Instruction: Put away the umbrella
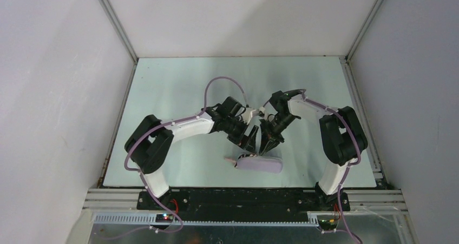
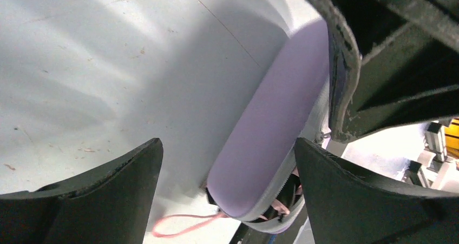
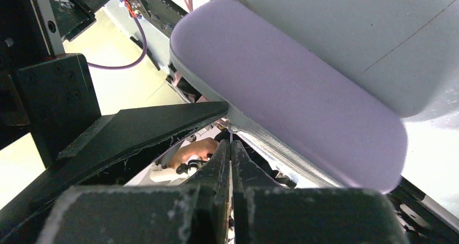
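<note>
— Pressed-together tips of the right end effector [image 3: 231, 146] are seen nearest, set at the zip seam of the lilac case [image 3: 292, 87]; whether a puller is pinched cannot be told.
— And the umbrella [image 2: 281, 205]?
— It is seen tucked inside the case, pink fabric showing at the unzipped gap. The left end effector [image 2: 227, 144] is held spread wide over the case, nothing gripped.
— What could be spoiled?
— Fabric could be caught in the zip, or the unheld case dragged off the near edge of the desk [image 2: 81, 65].
</note>
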